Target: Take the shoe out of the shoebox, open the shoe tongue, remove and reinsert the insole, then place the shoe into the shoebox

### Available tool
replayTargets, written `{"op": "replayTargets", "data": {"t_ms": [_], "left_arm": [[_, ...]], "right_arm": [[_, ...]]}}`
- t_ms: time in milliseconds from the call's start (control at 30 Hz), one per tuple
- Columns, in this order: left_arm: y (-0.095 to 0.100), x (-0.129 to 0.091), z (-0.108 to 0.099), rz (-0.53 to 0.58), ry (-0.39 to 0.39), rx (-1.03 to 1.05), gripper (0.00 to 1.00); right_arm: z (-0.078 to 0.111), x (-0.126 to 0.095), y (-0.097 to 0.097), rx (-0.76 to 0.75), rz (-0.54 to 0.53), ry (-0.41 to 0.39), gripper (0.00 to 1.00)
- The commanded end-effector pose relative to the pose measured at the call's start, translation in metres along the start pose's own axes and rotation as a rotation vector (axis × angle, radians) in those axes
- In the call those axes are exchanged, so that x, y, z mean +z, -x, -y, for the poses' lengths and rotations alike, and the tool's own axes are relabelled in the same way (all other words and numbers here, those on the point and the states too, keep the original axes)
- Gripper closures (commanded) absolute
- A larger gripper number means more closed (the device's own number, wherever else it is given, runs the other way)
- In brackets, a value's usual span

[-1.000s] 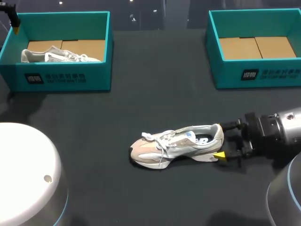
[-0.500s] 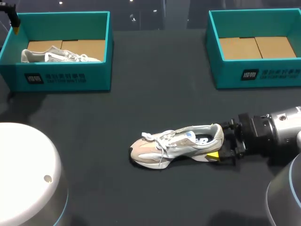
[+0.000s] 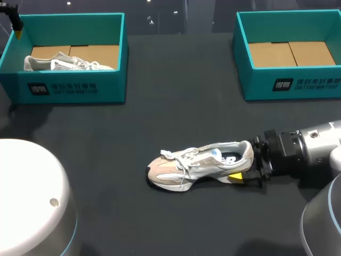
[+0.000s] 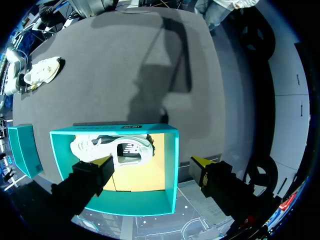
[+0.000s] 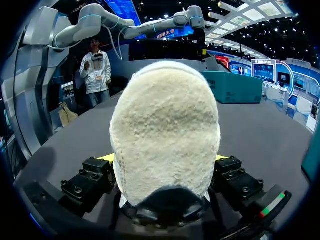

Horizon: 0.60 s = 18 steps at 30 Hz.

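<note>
Nearest us, the sneaker sits on its sole on the dark table, out of its box, toe toward my left and heel toward my right. Right at that heel is the right gripper, low and level with the tabletop. From its own wrist the fleecy heel collar fills everything ahead of it, and I cannot tell whether it is clamped on or only straddling. That looks like a bracing spot to me, pinning the heel so the tongue can be pulled up. The laces lie across the tongue, and I'd call them the main obstacle to reaching the insole. Far beyond the sneaker on my left, the left gripper hangs spread wide over the left shoebox, holding nothing and well away from the work. A second sneaker lies in that box. Beyond the sneaker on my right, the right shoebox shows only its cardboard floor. That is probably this shoe's home, with a wall to lift over.
</note>
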<state>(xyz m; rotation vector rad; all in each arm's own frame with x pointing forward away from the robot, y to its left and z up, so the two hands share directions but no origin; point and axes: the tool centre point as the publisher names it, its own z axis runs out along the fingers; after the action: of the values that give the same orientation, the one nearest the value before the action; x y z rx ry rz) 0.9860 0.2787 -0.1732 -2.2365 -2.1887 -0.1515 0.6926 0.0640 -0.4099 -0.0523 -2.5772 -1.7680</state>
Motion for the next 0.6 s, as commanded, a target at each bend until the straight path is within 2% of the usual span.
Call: {"op": "replayTargets", "data": {"t_ms": [33, 67, 600], "left_arm": [[-0.0001, -0.0006, 0.0001, -0.002, 0.0, 0.001, 0.0], [-0.0001, -0.0006, 0.0001, -0.002, 0.0, 0.001, 0.0], [-0.0001, -0.0006, 0.0001, -0.002, 0.0, 0.001, 0.0]], "right_arm": [[0.0013, 0.0044, -0.0004, 0.001, 0.0, 0.0, 0.95], [0.0012, 0.0048, -0.0006, -0.001, -0.001, 0.0, 1.0], [-0.0014, 0.008, -0.0027, -0.01, 0.012, -0.01, 1.0]]}}
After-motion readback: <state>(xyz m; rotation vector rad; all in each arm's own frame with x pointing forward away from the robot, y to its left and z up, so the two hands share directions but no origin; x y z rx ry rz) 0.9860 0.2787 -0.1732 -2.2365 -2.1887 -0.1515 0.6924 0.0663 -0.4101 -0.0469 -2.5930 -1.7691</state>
